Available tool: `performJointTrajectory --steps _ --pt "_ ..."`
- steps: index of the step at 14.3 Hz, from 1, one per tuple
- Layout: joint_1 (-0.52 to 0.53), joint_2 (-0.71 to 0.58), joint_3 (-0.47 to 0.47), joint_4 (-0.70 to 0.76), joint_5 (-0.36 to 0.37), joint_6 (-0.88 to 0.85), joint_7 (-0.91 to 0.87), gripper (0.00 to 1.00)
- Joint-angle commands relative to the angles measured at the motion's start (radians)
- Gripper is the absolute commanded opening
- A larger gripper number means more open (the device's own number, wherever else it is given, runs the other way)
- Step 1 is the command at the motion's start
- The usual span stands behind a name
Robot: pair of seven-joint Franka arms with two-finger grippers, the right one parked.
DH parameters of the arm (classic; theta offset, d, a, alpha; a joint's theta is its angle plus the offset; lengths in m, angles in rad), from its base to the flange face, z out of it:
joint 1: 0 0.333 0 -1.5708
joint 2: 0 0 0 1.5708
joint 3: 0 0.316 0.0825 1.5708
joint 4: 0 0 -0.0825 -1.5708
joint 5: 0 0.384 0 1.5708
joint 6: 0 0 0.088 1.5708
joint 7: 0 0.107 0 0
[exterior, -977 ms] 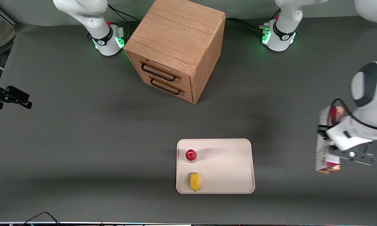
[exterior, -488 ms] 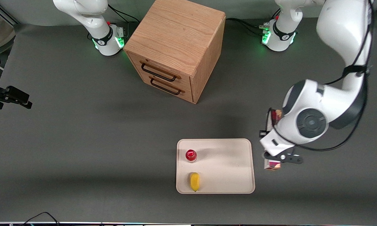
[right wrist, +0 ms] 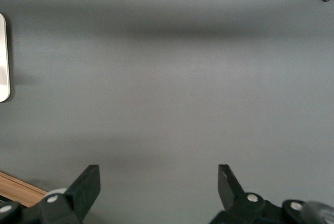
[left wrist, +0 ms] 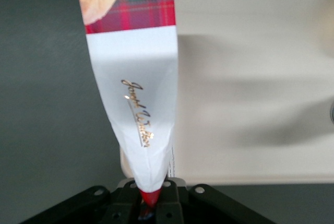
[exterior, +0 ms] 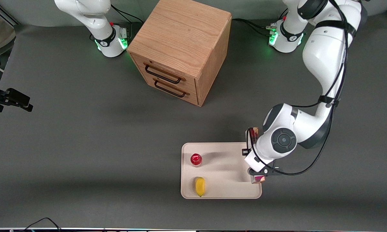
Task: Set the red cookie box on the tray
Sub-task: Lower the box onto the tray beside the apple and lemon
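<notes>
The left arm's pincer [exterior: 256, 170] was clamped on the red cookie box [left wrist: 133, 88], holding it above the edge of the tray [exterior: 227, 193] nearest the working arm's end of the worktop [exterior: 84, 145]. A red-capped bottle [exterior: 196, 159] and a yellow item [exterior: 199, 186] sat on the tray.

The red cookie box [left wrist: 133, 83], tartan-patterned with a white panel bearing gold script, hangs clamped in the left gripper [left wrist: 148, 208] above the three-o'clock rim of the cream, rounded-corner tray [exterior: 227, 190], seen from the front.
</notes>
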Motion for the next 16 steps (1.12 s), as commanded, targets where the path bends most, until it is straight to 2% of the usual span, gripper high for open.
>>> performJointTrajectory --steps 1,7,8,9,10,11,12,16 --pt "-0.021 0.086 -0.001 0.056 0.061 0.069 -0.025 0.0" --pt "-0.021 0.122 0.005 0.06 0.109 0.114 -0.02 0.0" --pt "-0.021 0.122 0.005 0.06 0.109 0.112 -0.02 0.07" --pt "-0.021 0.122 0.007 0.06 0.109 0.111 -0.02 0.28" --pt "-0.021 0.12 0.007 0.06 0.111 0.106 -0.023 0.42" --pt "-0.021 0.119 0.005 0.059 0.111 0.102 -0.026 0.84" --pt "-0.018 0.114 0.005 0.057 0.112 0.097 -0.032 1.0" --pt "0.017 0.038 0.013 0.06 0.106 -0.025 -0.034 1.0"
